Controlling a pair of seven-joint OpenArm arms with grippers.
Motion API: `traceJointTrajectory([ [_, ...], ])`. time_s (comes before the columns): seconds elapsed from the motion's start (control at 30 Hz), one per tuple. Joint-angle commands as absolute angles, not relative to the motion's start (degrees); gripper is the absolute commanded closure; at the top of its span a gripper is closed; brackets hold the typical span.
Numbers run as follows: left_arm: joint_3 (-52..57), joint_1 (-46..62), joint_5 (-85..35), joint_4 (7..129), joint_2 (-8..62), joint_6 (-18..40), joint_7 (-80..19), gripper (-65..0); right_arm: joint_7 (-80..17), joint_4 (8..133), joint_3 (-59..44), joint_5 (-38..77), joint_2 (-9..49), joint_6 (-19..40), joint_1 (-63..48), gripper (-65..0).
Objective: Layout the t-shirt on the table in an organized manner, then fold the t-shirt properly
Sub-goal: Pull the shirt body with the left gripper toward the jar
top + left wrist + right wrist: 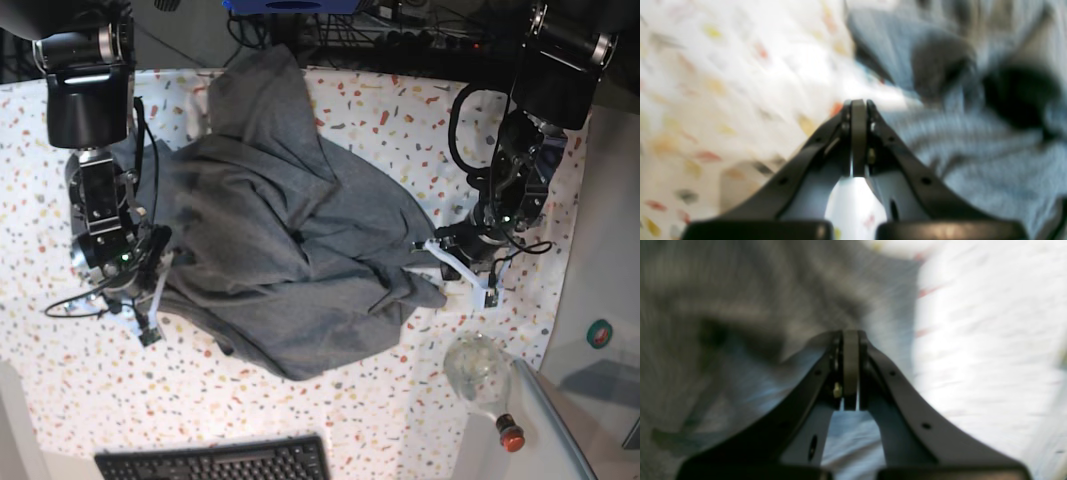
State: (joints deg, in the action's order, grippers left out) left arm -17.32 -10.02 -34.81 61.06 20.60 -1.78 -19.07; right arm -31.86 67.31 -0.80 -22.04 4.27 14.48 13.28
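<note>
Blurred wrist views; crumpled t-shirt [280,250] on table [400,420], long axis running far-left to near-right; left gripper [858,103] and right gripper [850,333] closed, empty

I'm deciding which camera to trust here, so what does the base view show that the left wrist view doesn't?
Only the base view shows the whole crumpled t-shirt heaped mid-table, both arms, the right gripper at one edge of the shirt, a glass bottle and a keyboard.

Only the left wrist view shows the left gripper up close, shut with nothing between its fingers, though the picture is blurred.

Both show grey shirt fabric lying on the speckled table beside that gripper.
</note>
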Motion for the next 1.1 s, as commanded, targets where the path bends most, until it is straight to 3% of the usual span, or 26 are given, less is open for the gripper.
traceJointTrajectory([
  [0.0, -17.45, -10.77, -35.3, 62.99, 20.26, -1.36, -18.59, 0.0, -33.01, 70.64, -1.19, -22.11, 4.26, 14.11, 14.11, 0.0],
  [0.13, -17.01, -9.1, -35.56, 68.79, 20.0, -1.36, -18.68, 0.0, -37.93, 73.1, -3.3, -22.11, 3.47, 14.2, 15.96, 0.0],
  [0.17, -16.92, -7.96, -35.56, 70.55, 20.0, -1.36, -18.68, 0.0, -38.37, 71.43, -3.91, -22.02, 3.47, 14.2, 17.01, -6.2],
  [0.23, -17.27, -5.32, -37.14, 74.86, 19.91, -1.36, -19.47, 0.0, -37.67, 65.89, -5.23, -22.02, 3.74, 14.29, 19.65, -25.8],
  [0.27, -17.45, -4.18, -38.37, 76.44, 19.74, -1.36, -20.7, 0.0, -36.88, 63.52, -5.85, -22.02, 4.26, 14.46, 20.79, -32.6],
  [0.33, -17.71, -1.98, -40.4, 78.9, 17.63, -1.36, -22.99, 0.0, -34.68, 57.89, -7.16, -22.02, 4.79, 17.01, 22.9, -41.3],
  [0.37, -17.71, -0.84, -40.4, 79.52, 16.48, -1.36, -23.52, 0.0, -33.8, 55.34, -8.13, -22.02, 4.79, 18.68, 24.13, -41.9],
  [0.47, -17.71, 1.54, -40.31, 79.6, 13.67, -1.36, -23.52, 0.0, -31.78, 48.57, -12.7, -22.02, 4.79, 21.93, 26.95, -40.2],
  [0.63, -17.8, 2.15, -40.13, 74.07, 10.33, -1.36, -23.52, 0.0, -28.44, 38.37, -16.92, -22.02, 6.11, 22.29, 30.9, -35.6],
  [0.7, -17.71, 2.07, -36.88, 71.34, 9.71, -1.36, -23.43, 0.0, -28.0, 36.79, -17.1, -22.02, 6.46, 22.29, 31.08, -26.0],
  [0.8, -17.36, 2.24, -29.85, 70.02, 9.54, -1.36, -23.43, 0.0, -28.09, 36.88, -17.19, -22.02, 6.64, 22.37, 30.9, 0.0],
  [1.07, -16.92, -4.44, -21.58, 65.01, 10.42, -1.36, -23.69, 0.0, -29.76, 46.81, -17.27, -22.11, 9.19, 21.85, 27.3, 0.0],
])
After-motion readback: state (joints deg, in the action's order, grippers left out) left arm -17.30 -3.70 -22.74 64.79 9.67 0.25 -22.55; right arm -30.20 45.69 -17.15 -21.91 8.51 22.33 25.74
